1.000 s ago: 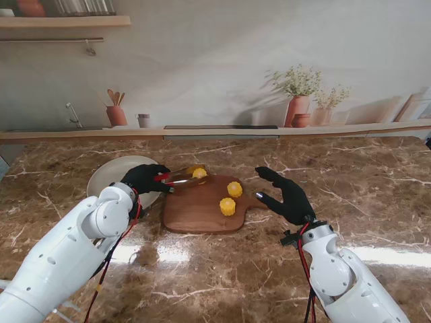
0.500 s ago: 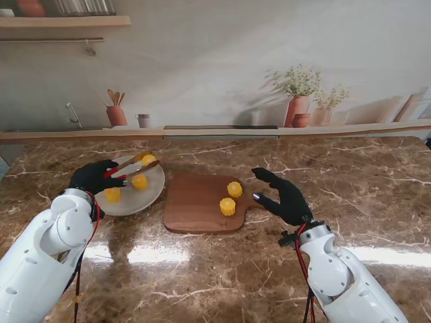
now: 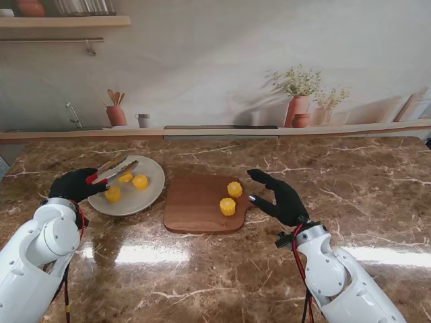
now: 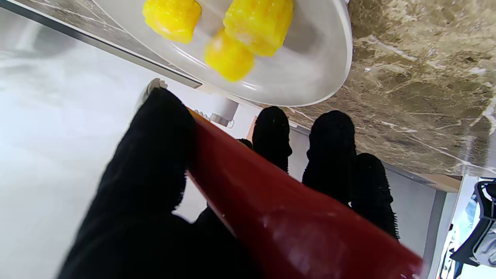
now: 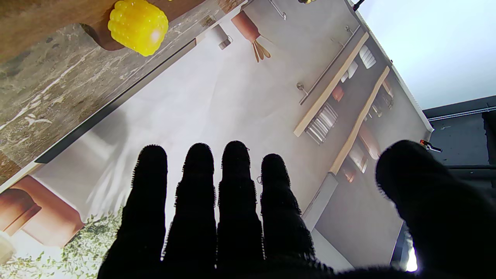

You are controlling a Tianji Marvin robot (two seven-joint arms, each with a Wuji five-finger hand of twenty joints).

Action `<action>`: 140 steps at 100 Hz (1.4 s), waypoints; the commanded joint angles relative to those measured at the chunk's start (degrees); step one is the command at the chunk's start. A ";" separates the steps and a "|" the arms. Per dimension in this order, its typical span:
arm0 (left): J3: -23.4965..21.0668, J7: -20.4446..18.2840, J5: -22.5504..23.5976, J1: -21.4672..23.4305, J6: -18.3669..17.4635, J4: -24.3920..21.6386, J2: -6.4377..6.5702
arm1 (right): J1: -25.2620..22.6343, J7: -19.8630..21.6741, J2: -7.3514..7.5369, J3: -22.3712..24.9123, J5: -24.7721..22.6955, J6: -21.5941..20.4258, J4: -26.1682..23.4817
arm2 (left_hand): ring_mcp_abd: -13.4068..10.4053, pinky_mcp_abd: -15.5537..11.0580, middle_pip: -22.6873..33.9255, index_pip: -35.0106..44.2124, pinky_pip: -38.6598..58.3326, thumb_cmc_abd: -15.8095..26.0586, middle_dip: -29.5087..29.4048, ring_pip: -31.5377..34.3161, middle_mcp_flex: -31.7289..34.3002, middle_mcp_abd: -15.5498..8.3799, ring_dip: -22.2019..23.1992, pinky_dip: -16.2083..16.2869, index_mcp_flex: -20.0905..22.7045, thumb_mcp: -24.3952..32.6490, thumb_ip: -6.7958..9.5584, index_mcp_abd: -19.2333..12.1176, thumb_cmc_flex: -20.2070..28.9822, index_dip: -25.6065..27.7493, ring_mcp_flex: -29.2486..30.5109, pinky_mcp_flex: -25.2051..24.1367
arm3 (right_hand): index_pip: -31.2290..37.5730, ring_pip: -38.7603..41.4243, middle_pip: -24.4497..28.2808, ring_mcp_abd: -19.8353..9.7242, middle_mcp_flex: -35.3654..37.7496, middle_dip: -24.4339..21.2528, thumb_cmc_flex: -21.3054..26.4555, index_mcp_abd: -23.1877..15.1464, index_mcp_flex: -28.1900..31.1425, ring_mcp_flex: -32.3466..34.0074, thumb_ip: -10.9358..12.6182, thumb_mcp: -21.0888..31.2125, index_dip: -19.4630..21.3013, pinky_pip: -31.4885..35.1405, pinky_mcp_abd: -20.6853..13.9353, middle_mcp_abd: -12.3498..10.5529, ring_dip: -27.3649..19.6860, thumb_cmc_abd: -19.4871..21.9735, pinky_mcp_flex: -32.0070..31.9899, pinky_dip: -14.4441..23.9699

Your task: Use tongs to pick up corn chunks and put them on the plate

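The left hand (image 3: 73,184) grips the red-handled tongs (image 3: 112,169), fingers curled around the handles, with the tong arms parted and holding nothing over the left rim of the plate (image 3: 153,190). Three corn chunks (image 3: 140,181) lie on the plate; two more (image 3: 228,206) rest on the wooden cutting board (image 3: 192,208). The right hand (image 3: 281,199) hovers just right of the board, fingers extended side by side, thumb apart, holding nothing.

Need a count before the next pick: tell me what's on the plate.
Three corn chunks lie on the plate. The tongs in the left hand hang over its far-left rim, hiding a strip of it.
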 commanded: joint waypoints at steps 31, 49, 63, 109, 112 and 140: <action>3.12 -3.55 -1.07 0.33 -7.56 -4.69 0.61 | -0.59 1.03 -0.05 0.16 0.18 0.40 -0.06 | 0.52 0.52 2.89 0.51 2.15 7.16 -0.85 1.63 3.51 -8.10 -0.44 0.73 0.50 12.06 1.88 -4.14 2.81 -0.58 2.40 0.30 | -0.75 0.44 0.20 -0.05 0.21 0.81 0.96 -1.26 0.14 1.94 -1.52 -0.57 0.17 1.25 -0.48 -1.54 0.69 0.99 0.00 1.36; 8.76 -9.49 -5.39 -1.81 -12.77 -3.79 1.45 | -0.45 1.03 -0.05 0.09 0.15 0.11 0.11 | 0.36 0.44 3.03 1.13 2.08 7.49 -0.91 1.39 3.14 -8.44 -0.48 0.68 -0.04 11.67 1.84 -4.28 2.91 -0.22 2.15 0.26 | -0.76 0.45 0.22 -0.09 0.25 0.82 0.97 -1.34 0.11 1.96 -1.52 -0.57 0.16 1.26 -0.43 -1.61 0.70 1.01 0.01 1.35; 13.44 -12.44 -9.81 -4.06 -14.36 -1.24 1.70 | -0.54 0.85 -0.08 0.23 0.09 -0.06 0.08 | 0.30 0.44 3.09 1.28 2.07 7.65 -0.96 1.27 3.02 -7.93 -0.46 0.66 -0.51 11.18 1.92 -3.90 3.11 -0.13 2.19 0.26 | -0.77 0.45 0.21 0.00 0.23 0.81 1.01 -1.29 0.10 1.97 -1.51 -0.57 0.16 1.26 -0.32 -1.58 0.70 0.94 -0.03 1.35; 21.33 -15.97 -17.12 -8.72 -14.49 4.19 1.56 | -0.75 0.28 -0.18 0.72 0.01 -0.15 0.14 | 0.15 0.18 3.66 -1.06 1.60 7.49 -1.37 1.12 2.90 -8.47 -0.26 0.54 -1.22 10.16 2.17 -3.40 3.73 -1.45 2.02 0.02 | -0.77 0.46 0.23 -0.05 0.32 0.84 0.96 -1.44 0.14 2.02 -1.52 -0.53 0.15 1.63 0.27 -1.74 0.75 0.94 -0.11 1.70; 21.50 -16.29 -17.25 -8.82 -14.71 4.29 1.62 | -0.75 0.26 -0.19 0.75 0.02 -0.18 0.17 | 0.16 0.18 3.60 -1.09 1.62 7.51 -1.37 1.10 2.90 -8.63 -0.26 0.55 -1.31 10.10 2.13 -3.53 3.70 -1.45 2.03 0.02 | -0.77 0.43 0.23 -0.06 0.32 0.84 0.93 -1.39 0.16 1.94 -1.53 -0.54 0.15 1.65 0.28 -1.60 0.74 0.93 -0.12 1.72; 22.58 -16.09 -17.04 -9.16 -15.66 4.54 1.62 | -0.64 0.11 -0.22 0.78 0.02 -0.41 0.44 | 0.14 0.15 3.43 -1.19 1.42 7.59 -1.21 0.98 2.87 -8.55 -0.25 0.56 -1.63 9.79 2.15 -3.92 3.95 -1.50 1.93 -0.11 | -0.79 0.43 0.20 0.00 0.29 0.84 0.97 -1.36 0.14 1.96 -1.53 -0.54 0.14 1.69 0.37 -1.67 0.76 0.92 -0.16 1.90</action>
